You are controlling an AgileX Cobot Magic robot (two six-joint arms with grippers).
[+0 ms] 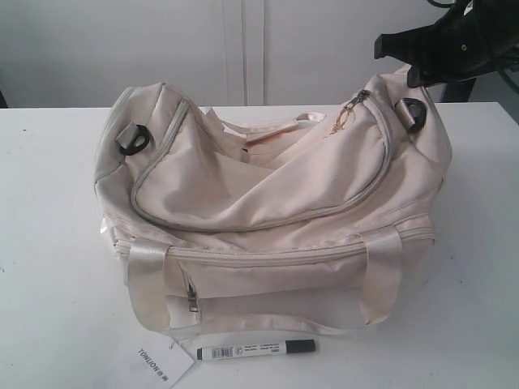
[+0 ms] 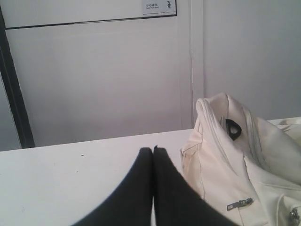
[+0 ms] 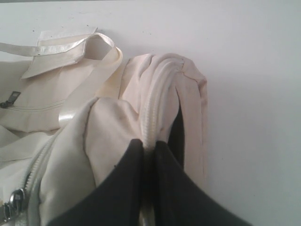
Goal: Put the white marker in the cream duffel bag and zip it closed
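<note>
The cream duffel bag [image 1: 268, 203] lies in the middle of the white table, with its curved top zipper [image 1: 243, 223] facing me. The white marker [image 1: 255, 350] lies flat on the table in front of the bag, its dark cap to the right. My right gripper [image 3: 148, 143] is shut on the zipper edge [image 3: 157, 103] at the bag's right end, where a dark gap [image 3: 176, 136] shows beside it. From the exterior view that gripper [image 1: 399, 65] sits above the bag's right corner. My left gripper [image 2: 153, 149] is shut and empty over bare table beside the bag's [image 2: 221, 155] left end.
A white paper tag printed TONLION [image 1: 154, 365] lies on the table left of the marker. The satin handle [image 1: 154, 284] hangs over the bag's front, above the table's [image 1: 49, 243] front edge. A pale wall [image 1: 243, 49] stands behind the table.
</note>
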